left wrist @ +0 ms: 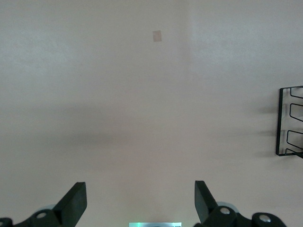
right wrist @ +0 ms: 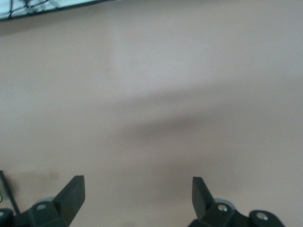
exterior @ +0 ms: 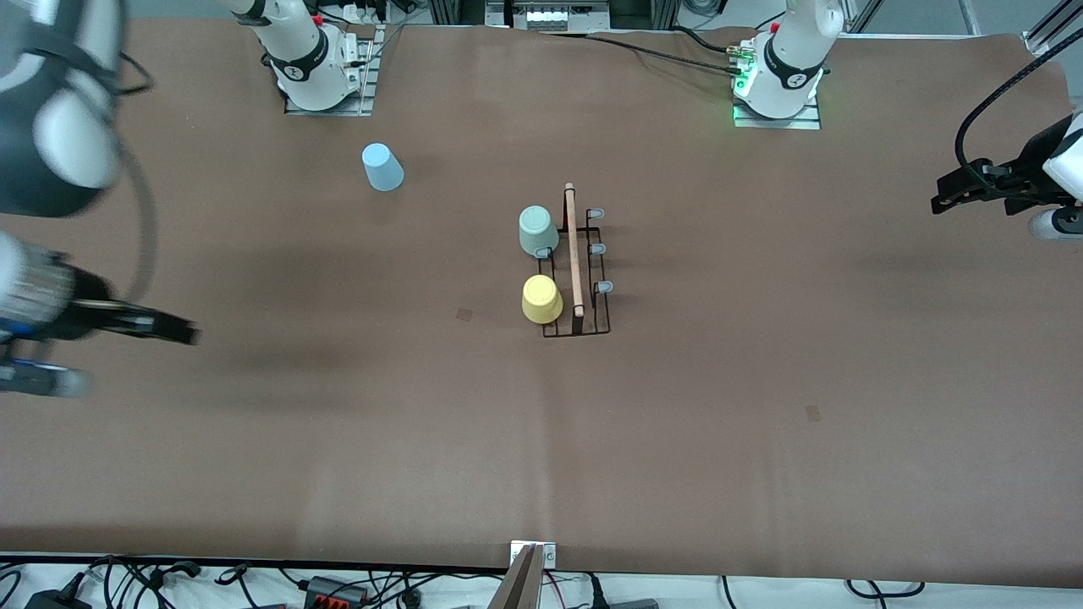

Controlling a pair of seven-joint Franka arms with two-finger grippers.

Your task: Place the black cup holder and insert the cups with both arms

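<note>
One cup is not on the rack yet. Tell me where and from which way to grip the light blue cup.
Grip the light blue cup across its side wall near the narrower closed base, coming from above. It stands upside down and alone on the table, toward the right arm's end, so nothing crowds it. The right gripper, fingers open and empty, looks the likelier one to take it.

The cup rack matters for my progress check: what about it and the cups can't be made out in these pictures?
- Rack: the left wrist view's edge cuts off all but one long side.
- Green cup and yellow cup: their own bodies hide whether prongs are inside them, front view.
- Blue cup: front view only, rim hidden.
</note>
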